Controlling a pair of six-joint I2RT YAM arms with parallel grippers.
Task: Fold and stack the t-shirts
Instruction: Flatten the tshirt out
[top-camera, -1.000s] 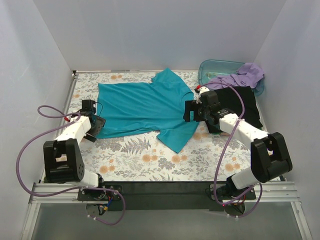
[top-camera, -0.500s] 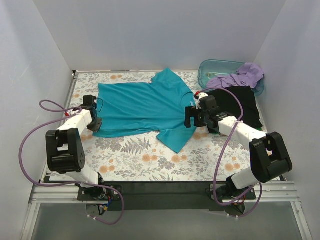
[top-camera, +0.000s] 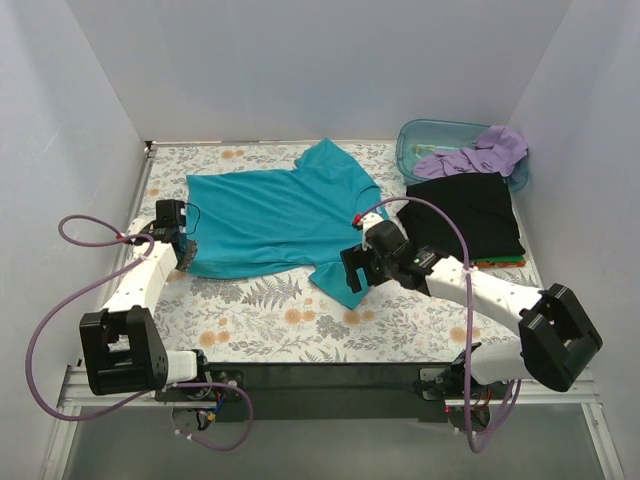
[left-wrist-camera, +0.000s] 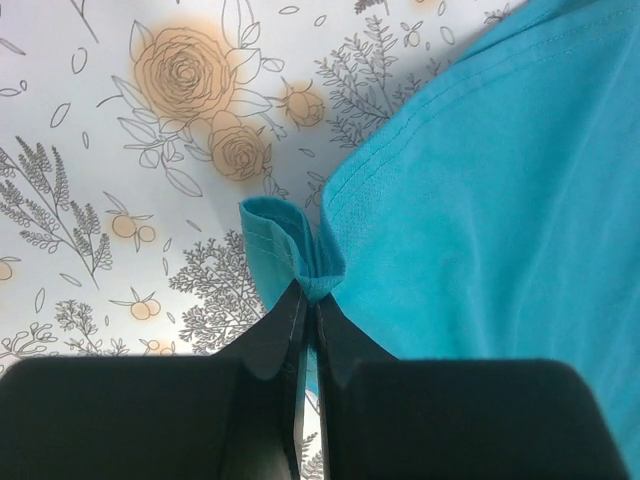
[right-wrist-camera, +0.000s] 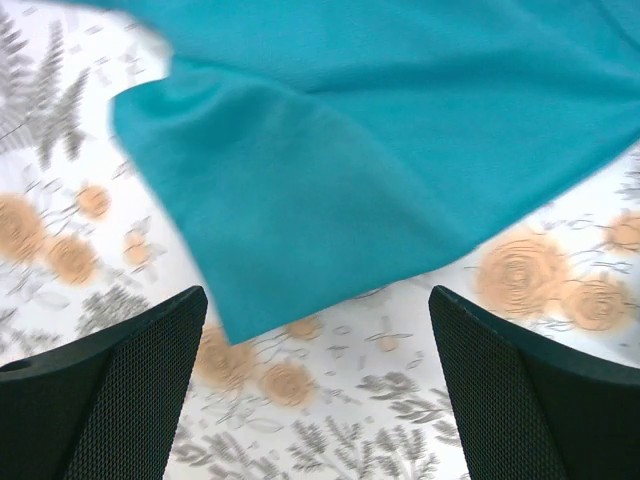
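Note:
The teal-blue t-shirt (top-camera: 270, 212) lies spread flat across the middle of the flowered table. My left gripper (top-camera: 186, 252) is at its near left hem corner. In the left wrist view the left gripper (left-wrist-camera: 308, 292) is shut on a pinched fold of that hem, the teal t-shirt (left-wrist-camera: 490, 200) spreading to the right. My right gripper (top-camera: 353, 272) hovers open over the shirt's near sleeve; in the right wrist view the right gripper (right-wrist-camera: 320, 385) holds nothing and the teal sleeve (right-wrist-camera: 330, 180) lies just beyond its fingers (right-wrist-camera: 110, 390). The black t-shirt (top-camera: 465, 212) lies folded at right. The lavender t-shirt (top-camera: 478, 155) is bunched in the tub.
A translucent blue-green tub (top-camera: 432, 133) stands at the back right corner, touching the black shirt's far edge. White walls close in the table on three sides. Purple cables loop from both arms. Bare flowered table (top-camera: 260, 315) shows in front of the teal shirt.
My left gripper closed on the teal shirt's hem corner. My right arm swung left and nearer, from the shirt's right side to above the near sleeve. The shirt shifted slightly left.

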